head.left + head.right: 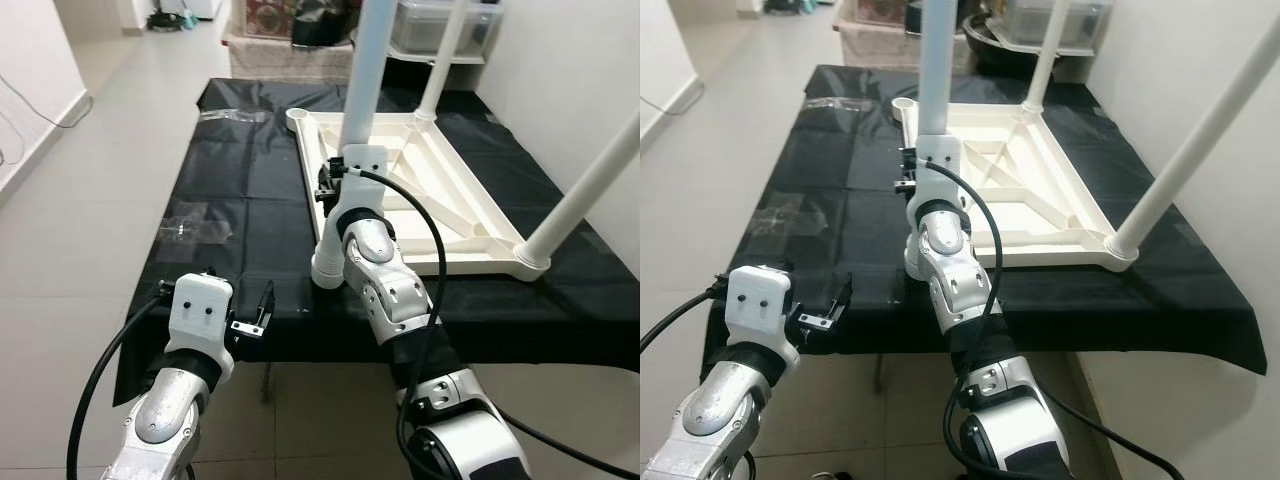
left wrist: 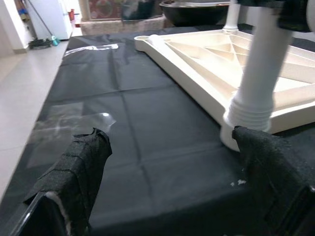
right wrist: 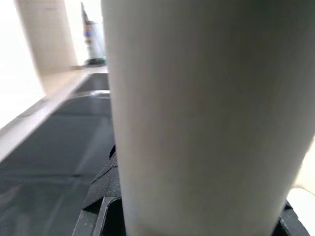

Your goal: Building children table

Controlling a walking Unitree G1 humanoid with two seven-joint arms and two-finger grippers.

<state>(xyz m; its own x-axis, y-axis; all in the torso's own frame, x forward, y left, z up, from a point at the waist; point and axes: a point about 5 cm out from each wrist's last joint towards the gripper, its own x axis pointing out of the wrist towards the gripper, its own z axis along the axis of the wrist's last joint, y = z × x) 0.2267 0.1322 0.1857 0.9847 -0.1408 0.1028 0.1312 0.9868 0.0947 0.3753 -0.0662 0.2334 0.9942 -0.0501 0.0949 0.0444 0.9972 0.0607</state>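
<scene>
Cream plastic tabletop (image 1: 440, 190) is lying upside down on a black sheet (image 1: 250, 170) that is covering a low platform, ribbed underside showing. White legs are standing up from three of its corners: a near-left leg (image 1: 362, 80), a near-right leg (image 1: 590, 180) leaning outward, and a far leg (image 1: 445, 55). An empty socket (image 1: 297, 117) is sitting at the far-left corner.

Right gripper (image 1: 330, 185) is reaching forward over the sheet and clasping the near-left leg, its black fingers closing on either side of the tube; the right wrist view is showing the white tube pressed between them. The leg's ribbed base (image 2: 248, 110) is sitting in the near-left corner of the tabletop.

Left gripper (image 1: 250, 315) is hovering at the near edge of the sheet, well apart from the tabletop, fingers (image 2: 81, 162) spread wide and holding nothing.

Clear plastic wrap (image 1: 195, 225) is lying flat on the sheet's left side. Tiled floor (image 1: 90, 200) is running alongside.
</scene>
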